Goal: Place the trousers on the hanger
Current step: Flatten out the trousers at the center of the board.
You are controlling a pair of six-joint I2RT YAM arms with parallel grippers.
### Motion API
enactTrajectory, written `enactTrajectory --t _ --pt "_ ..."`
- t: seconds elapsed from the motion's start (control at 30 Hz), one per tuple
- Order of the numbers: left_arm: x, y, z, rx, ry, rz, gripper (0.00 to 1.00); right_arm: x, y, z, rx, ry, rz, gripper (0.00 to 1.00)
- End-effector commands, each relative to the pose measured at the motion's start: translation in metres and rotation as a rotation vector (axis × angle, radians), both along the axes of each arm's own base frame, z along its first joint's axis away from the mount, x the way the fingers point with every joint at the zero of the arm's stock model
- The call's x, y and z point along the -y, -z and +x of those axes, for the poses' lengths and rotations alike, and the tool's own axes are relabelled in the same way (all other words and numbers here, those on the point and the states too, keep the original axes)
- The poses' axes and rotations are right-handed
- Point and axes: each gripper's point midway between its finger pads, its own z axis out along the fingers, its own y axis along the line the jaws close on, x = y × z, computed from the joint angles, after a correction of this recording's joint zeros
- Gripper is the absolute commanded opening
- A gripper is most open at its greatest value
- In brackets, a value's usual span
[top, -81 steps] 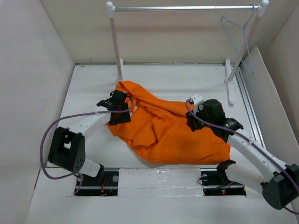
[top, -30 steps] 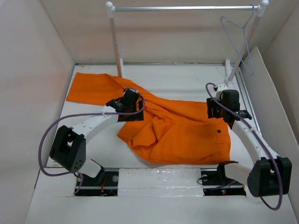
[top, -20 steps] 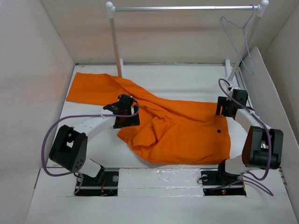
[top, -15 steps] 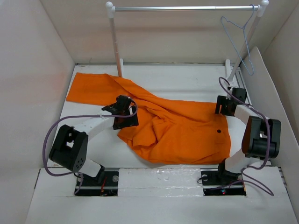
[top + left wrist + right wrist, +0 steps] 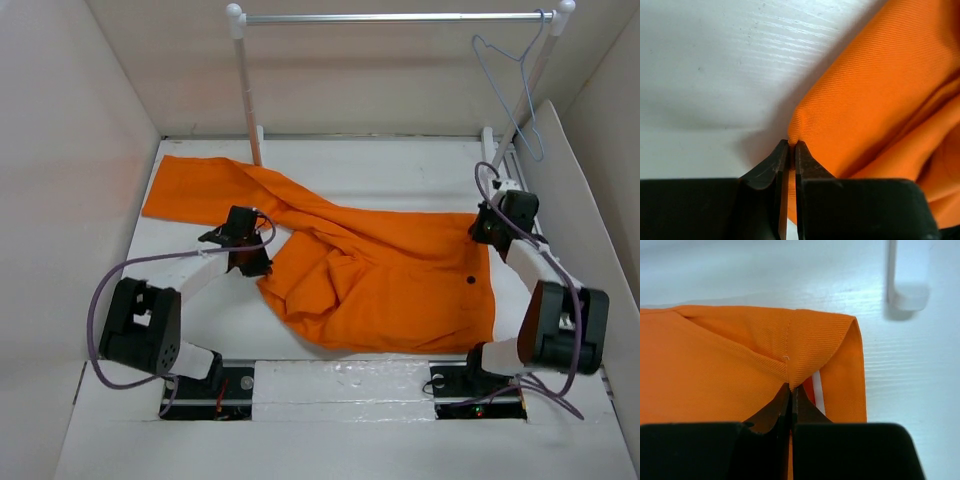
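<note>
White walls (image 5: pixel 70 150) box a white table (image 5: pixel 400 170); from above we see the orange trousers (image 5: pixel 380 275) sprawled flat, the hanger (image 5: pixel 512 90) hooked on the rail (image 5: pixel 400 17), well apart. Left wrist: the left gripper (image 5: pixel 791 144) pinches a fold, jaws together. Right wrist: the right gripper (image 5: pixel 791 386) clamps a stitched corner. We judge the cloth light and limp; its underside is hidden.

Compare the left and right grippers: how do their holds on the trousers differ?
The left gripper pinches a plain folded edge on the trousers' left side; the right gripper pinches a stitched seam near a corner on the right side. The right gripper sits near the rail's white foot; bare table and orange cloth lie by the left one. Both have fingers shut on the cloth.
</note>
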Motion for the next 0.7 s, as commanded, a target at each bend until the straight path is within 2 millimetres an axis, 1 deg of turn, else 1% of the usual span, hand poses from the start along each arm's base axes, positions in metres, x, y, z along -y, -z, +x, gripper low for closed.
enactTrajectory --t 0.0,0.03,0.07,0.1,0.13,0.17,0.2,0.23,0.27,0.3,0.33,0.37,0.4,0.43,0.47,0.5,0.53,0.57,0.6,0.67 --pt "-0.004 -0.033 -0.001 0.081 -0.036 -0.01 0.0 0.014 -0.081 0.008 0.251 0.045 -0.091 0.0" --pt "-0.007 -0.037 -0.004 0.08 -0.046 0.0 0.0 0.016 -0.092 0.008 0.276 0.057 -0.105 0.0" --pt "-0.01 -0.043 -0.005 0.094 -0.055 0.005 0.0 0.024 -0.101 0.006 0.294 0.062 -0.143 0.0" --pt "-0.014 -0.055 -0.005 0.133 -0.07 0.013 0.0 0.034 -0.111 0.007 0.317 0.083 -0.175 0.0" --pt "-0.019 -0.066 -0.009 0.149 -0.08 0.021 0.0 0.046 -0.126 0.017 0.343 0.097 -0.204 0.0" --pt "-0.019 -0.067 -0.009 0.149 -0.081 0.02 0.0 0.05 -0.126 0.016 0.342 0.108 -0.206 0.0" --pt "-0.021 -0.077 -0.011 0.181 -0.088 0.015 0.0 0.056 -0.127 0.021 0.332 0.111 -0.211 0.0" --pt "-0.029 -0.079 -0.015 0.178 -0.107 0.048 0.0 0.062 -0.111 0.028 0.283 0.111 -0.205 0.0" --pt "-0.03 -0.083 -0.016 0.184 -0.11 0.046 0.0 0.067 -0.118 0.039 0.294 0.114 -0.215 0.0" --pt "-0.031 -0.089 -0.019 0.198 -0.116 0.045 0.0 0.075 -0.114 0.046 0.29 0.127 -0.223 0.0" --pt "-0.033 -0.089 -0.025 0.18 -0.116 0.047 0.0 0.076 -0.109 0.054 0.28 0.121 -0.215 0.0" --pt "-0.034 -0.092 -0.028 0.177 -0.122 0.045 0.0 0.085 -0.101 0.066 0.256 0.126 -0.21 0.0" --pt "-0.034 -0.095 -0.031 0.178 -0.126 0.042 0.0 0.089 -0.095 0.072 0.24 0.133 -0.211 0.03" --pt "-0.036 -0.101 -0.035 0.184 -0.13 0.037 0.0 0.091 -0.092 0.077 0.228 0.138 -0.208 0.12" --pt "-0.037 -0.104 -0.038 0.19 -0.135 0.037 0.0 0.092 -0.079 0.08 0.188 0.133 -0.197 0.23" --pt "-0.039 -0.109 -0.038 0.197 -0.152 0.037 0.0 0.092 -0.083 0.085 0.191 0.119 -0.199 0.53" --pt "-0.041 -0.117 -0.041 0.203 -0.159 0.038 0.0 0.091 -0.082 0.084 0.179 0.115 -0.193 0.64" --pt "-0.042 -0.127 -0.041 0.228 -0.169 0.032 0.0 0.083 -0.081 0.084 0.173 0.094 -0.185 0.7" --pt "-0.044 -0.135 -0.04 0.246 -0.182 0.03 0.0 0.078 -0.083 0.075 0.163 0.08 -0.173 0.75" --pt "-0.047 -0.165 -0.039 0.308 -0.223 0.007 0.0 0.052 -0.092 0.069 0.197 0.027 -0.151 0.76"
